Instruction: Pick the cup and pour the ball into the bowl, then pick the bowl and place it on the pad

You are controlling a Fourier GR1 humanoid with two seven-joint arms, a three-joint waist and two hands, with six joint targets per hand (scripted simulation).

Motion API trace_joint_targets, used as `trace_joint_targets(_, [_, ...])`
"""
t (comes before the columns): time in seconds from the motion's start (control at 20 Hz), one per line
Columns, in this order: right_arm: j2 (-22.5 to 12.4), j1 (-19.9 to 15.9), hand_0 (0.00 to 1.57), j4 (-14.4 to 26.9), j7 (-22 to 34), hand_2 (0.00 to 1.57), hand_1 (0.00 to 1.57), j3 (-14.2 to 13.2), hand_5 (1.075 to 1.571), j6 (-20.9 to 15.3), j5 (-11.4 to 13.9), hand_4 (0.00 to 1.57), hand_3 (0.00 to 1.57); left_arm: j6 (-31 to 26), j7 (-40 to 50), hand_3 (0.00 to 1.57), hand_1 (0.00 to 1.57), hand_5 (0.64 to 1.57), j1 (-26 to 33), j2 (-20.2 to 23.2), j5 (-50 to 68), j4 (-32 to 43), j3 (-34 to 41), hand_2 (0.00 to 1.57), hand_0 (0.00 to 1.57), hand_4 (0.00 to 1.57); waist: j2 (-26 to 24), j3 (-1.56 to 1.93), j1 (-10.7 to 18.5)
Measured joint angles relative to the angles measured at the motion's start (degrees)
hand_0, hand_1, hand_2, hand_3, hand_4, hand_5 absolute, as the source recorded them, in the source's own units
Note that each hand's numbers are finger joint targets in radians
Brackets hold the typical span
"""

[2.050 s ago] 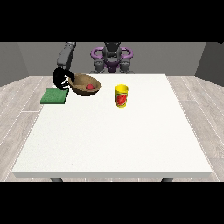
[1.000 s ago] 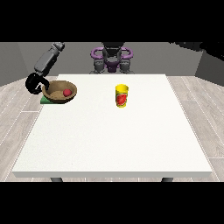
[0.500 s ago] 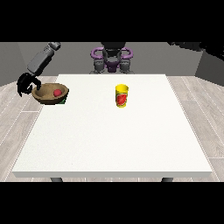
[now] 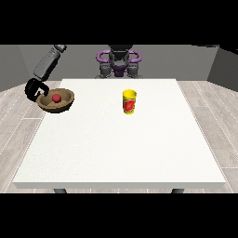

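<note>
A brown bowl (image 4: 65, 103) with a red ball (image 4: 56, 98) inside is at the table's far left edge. The black hand at the view's left (image 4: 33, 89) is at the bowl's left rim, its fingers curled round the rim. A yellow cup (image 4: 129, 101) with a red label stands upright near the table's middle, well to the right of the bowl. No green pad shows; the bowl is over the spot where it lay. Part of another black hand shows at the view's upper right.
The white table (image 4: 121, 148) spreads wide in front of the bowl and cup. The robot's torso (image 4: 119, 62) stands behind the far edge. The grey forearm (image 4: 48, 62) slants down from the upper left to the bowl.
The hand has carried the bowl with the ball leftward from beside the green pad to over it. The pad is now hidden. The cup has not moved.
</note>
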Motion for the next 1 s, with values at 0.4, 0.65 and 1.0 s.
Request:
trace_joint_targets(0.4, [-0.64,-0.92,1.03,2.12,8.22,0.99,1.03,-0.8,1.562,0.43,-1.65,0.0,0.69,-0.46,-0.11,0.0,0.0,1.539,1.53,0.15,-1.21,3.68,-0.99,0.0,0.0,0.65,-5.01,-0.01,-0.86])
trace_joint_targets(0.65, [-2.39,-1.62,0.0,2.64,10.13,0.0,0.0,-0.84,1.485,-1.48,-1.35,0.0,0.0,-1.5,-0.34,0.0,0.0,1.544,0.82,1.89,-0.28,4.95,-0.31,0.0,0.0,0.76,-4.24,-0.01,-0.31])
trace_joint_targets(1.0, [-4.35,-3.48,0.0,2.53,15.47,0.0,0.0,0.57,1.219,0.32,-0.55,0.7,0.0,2.11,6.86,0.0,0.0,1.57,1.94,-4.28,1.75,-0.37,-5.83,0.0,0.0,0.98,-15.87,-0.01,-1.55])
